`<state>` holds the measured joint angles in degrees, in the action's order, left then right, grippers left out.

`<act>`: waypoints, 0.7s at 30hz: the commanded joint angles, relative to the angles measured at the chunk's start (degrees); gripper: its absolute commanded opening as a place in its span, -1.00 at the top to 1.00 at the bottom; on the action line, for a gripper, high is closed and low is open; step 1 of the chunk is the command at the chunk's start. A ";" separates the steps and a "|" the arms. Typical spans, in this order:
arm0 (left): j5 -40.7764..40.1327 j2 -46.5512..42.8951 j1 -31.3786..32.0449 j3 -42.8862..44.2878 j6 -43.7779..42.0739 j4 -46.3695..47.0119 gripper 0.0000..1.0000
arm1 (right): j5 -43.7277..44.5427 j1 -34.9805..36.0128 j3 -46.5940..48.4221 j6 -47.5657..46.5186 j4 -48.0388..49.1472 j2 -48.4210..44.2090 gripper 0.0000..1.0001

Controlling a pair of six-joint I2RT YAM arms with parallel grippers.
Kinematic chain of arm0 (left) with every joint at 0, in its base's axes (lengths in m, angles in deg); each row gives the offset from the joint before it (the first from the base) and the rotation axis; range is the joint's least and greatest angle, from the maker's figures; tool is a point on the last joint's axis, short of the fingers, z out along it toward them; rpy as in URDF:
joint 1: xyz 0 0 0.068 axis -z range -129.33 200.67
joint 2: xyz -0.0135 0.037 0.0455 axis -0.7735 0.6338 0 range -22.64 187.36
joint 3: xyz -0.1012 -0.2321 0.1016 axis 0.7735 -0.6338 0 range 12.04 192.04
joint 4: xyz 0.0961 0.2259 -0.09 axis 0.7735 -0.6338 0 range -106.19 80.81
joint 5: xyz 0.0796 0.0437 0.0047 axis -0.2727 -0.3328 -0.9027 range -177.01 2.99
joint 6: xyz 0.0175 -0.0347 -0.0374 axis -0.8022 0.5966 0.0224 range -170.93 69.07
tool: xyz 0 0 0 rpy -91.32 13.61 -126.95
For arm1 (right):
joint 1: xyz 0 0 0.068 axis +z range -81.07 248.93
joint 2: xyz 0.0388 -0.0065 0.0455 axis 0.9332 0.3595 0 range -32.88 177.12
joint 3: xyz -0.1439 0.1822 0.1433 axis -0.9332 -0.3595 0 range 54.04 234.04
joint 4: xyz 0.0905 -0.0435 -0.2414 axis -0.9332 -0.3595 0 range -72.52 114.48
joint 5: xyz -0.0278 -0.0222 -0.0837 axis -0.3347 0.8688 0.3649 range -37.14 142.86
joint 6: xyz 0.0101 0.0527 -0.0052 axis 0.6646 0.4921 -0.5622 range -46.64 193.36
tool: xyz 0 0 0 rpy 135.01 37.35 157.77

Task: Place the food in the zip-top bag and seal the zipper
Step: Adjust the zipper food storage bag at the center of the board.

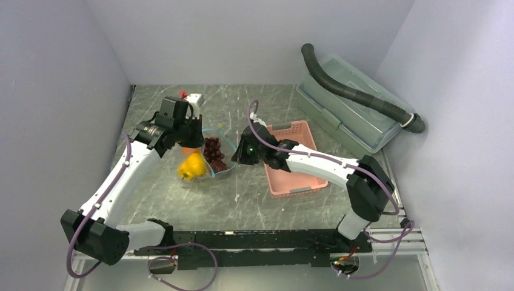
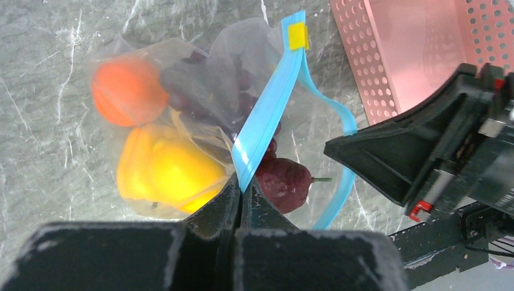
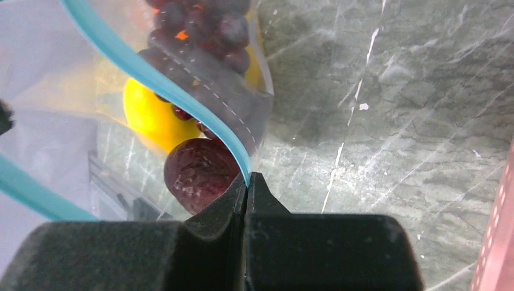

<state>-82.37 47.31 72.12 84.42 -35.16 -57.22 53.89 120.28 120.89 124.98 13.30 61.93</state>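
On the left, the left gripper [image 2: 241, 193] pinches the blue-teal zipper strip [image 2: 267, 109] of the clear floppy plastic bag [image 1: 216, 153], which is strung between both arms. This wrist view shows a small yellow tab [image 2: 297, 36]. The right gripper [image 3: 247, 182] clamps the strip's other lip beside a dark reddish-brown round fruit [image 3: 200, 173].

I have the left gripper [image 2: 241, 191] and the right gripper [image 3: 247, 179] facing each other, elbows bent, both pinched tight on the zipper [image 2: 267, 109].

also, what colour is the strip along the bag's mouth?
Light blue-teal. The zipper strip shows best in the left wrist view.
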 commanded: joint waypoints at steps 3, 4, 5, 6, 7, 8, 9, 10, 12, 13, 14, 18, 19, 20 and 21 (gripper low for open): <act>0.89 -2.62 0.26 1.59 0.38 -1.76 1.00 | 1.04 -0.09 5.38 -4.92 -4.50 -6.23 1.00; 1.66 -3.08 0.26 1.85 0.52 -1.97 1.00 | 1.18 -0.09 5.87 -5.67 -5.29 -6.89 1.00; 2.55 -3.38 0.26 1.98 0.71 -2.19 1.00 | 1.47 -0.11 6.40 -6.49 -6.13 -7.58 1.00; 3.49 -3.68 0.26 2.11 0.94 -2.16 1.00 | 1.67 -0.11 7.05 -7.31 -6.85 -8.35 1.00; 4.41 -3.85 0.26 2.26 1.08 -2.35 1.00 | 1.90 -0.11 7.80 -8.20 -7.75 -8.85 1.00; 5.83 -3.93 0.26 2.64 1.22 -2.67 1.00 | 1.98 -0.11 8.63 -9.01 -8.70 -9.41 1.00; 6.73 -3.87 0.26 2.93 1.34 -3.02 1.00 | 2.14 -0.11 9.61 -9.80 -9.67 -9.85 1.00; 7.46 -3.82 0.26 3.28 1.43 -3.36 1.00 | 2.29 -0.10 10.47 -10.57 -10.65 -10.28 1.00; 8.40 -3.77 0.26 4.18 1.54 -4.06 1.00 | 2.52 -0.11 12.48 -12.09 -12.55 -11.05 1.00; 8.71 -3.77 0.26 4.64 1.61 -4.35 1.00 | 2.56 -0.11 13.50 -12.77 -13.57 -11.35 1.00; 9.07 -3.86 0.26 5.14 1.63 -4.62 1.00 | 2.59 -0.11 14.56 -13.45 -14.66 -11.62 1.00; 11.11 -4.50 0.26 7.68 2.01 -5.39 1.00 | 3.34 -0.03 17.29 -15.40 -17.78 -13.37 1.00; 11.52 -4.60 0.26 8.17 2.21 -5.55 1.00 | 3.63 -0.02 17.54 -15.77 -18.02 -14.14 1.00; 11.93 -4.71 0.21 8.58 2.31 -5.58 1.00 | 4.05 -0.02 17.60 -16.17 -18.16 -14.80 1.00; 12.14 -4.67 0.25 8.77 2.46 -5.58 1.00 | 4.40 -0.02 17.43 -16.38 -18.05 -15.75 1.00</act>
<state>-73.84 44.67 72.12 89.25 -33.61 -63.60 55.93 120.28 135.36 111.65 -3.71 50.56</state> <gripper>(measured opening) 0.012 0.017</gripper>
